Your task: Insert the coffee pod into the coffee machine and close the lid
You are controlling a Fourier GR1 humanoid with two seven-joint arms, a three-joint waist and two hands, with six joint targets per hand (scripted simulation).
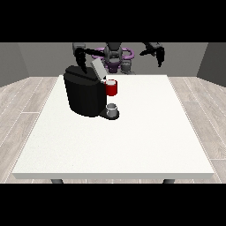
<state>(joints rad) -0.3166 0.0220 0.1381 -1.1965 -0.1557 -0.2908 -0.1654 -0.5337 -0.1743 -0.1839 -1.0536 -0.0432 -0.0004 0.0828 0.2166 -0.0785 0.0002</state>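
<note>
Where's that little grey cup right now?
The grey cup stands about midway across the table in the front view, on the coffee machine's base, directly below its red pod holder.

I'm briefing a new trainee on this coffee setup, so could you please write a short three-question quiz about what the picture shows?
1. True or false: the lid of the coffee machine is shut flat.
2. What stands on the machine's base, under the red part? A) a small grey cup B) a spoon C) a plate
3. Which hand is nearer the machine: the hand at the view's left or the hand at the view's right?

Key:
1. False; the lid is tilted up.
2. A.
3. The hand at the view's left, just above the machine's top; the other hangs well off to the side over the table.
</note>
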